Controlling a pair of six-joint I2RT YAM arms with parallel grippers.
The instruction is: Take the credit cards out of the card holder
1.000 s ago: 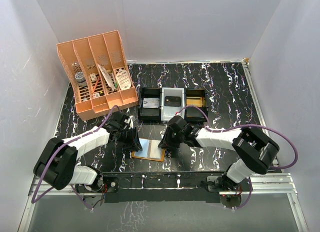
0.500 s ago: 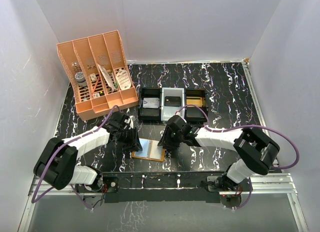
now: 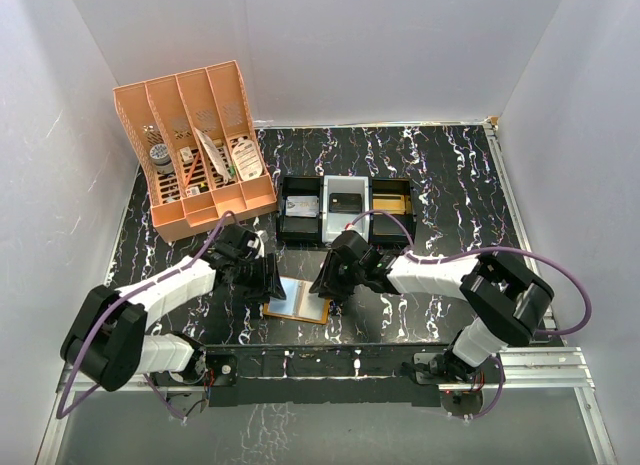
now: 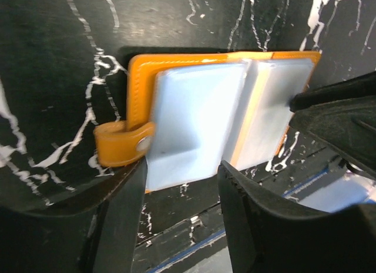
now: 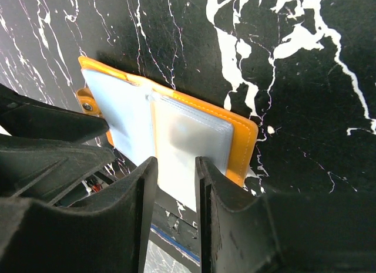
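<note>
- Top ext. view: card holder (image 3: 298, 302) lies open, flat on table (image 3: 450, 175) nr front edge, between both grippers. L gripper (image 3: 268, 282) at its left end, R gripper (image 3: 325, 284) at its right end. Orange desk organizer (image 3: 195, 150) back-left; black tray (image 3: 345, 210) behind holder.
- L wrist view: you see L gripper (image 4: 182, 167) jaws wide apart, straddling holder's pale blue panel (image 4: 194, 120); nothing clamped. Snap tab (image 4: 120, 145) just beside one finger.
- R wrist view: R gripper (image 5: 174, 167) jaws a narrow gap apart over a panel, not clamped.
</note>
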